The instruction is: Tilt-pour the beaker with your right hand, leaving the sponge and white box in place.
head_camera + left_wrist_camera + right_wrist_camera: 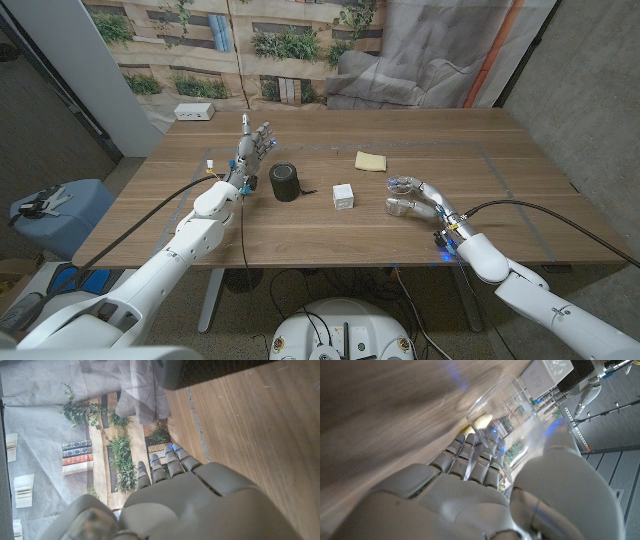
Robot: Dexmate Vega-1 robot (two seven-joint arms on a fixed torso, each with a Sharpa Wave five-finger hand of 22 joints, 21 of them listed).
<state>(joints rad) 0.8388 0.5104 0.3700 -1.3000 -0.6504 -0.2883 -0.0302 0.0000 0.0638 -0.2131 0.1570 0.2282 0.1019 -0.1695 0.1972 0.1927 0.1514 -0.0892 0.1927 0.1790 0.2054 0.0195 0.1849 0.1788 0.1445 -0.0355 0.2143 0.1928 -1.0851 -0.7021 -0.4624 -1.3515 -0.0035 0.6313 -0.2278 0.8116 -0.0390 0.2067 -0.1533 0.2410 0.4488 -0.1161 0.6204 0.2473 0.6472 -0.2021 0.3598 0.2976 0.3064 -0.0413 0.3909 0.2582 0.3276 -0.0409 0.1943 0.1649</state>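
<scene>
1. Right hand [412, 196], right of centre in the head view, wraps its fingers and thumb around the clear beaker [398, 194], which stands upright.
2. Right wrist view: beaker [512, 412] sits between fingers [470, 462] and thumb.
3. Yellow sponge [371, 161] lies above the beaker, apart from it, on the table [480, 150].
4. Left hand [256, 143], upper left of centre, is raised, fingers apart, holding nothing.
5. Black cylinder [285, 183] stands just beside the left hand.
</scene>
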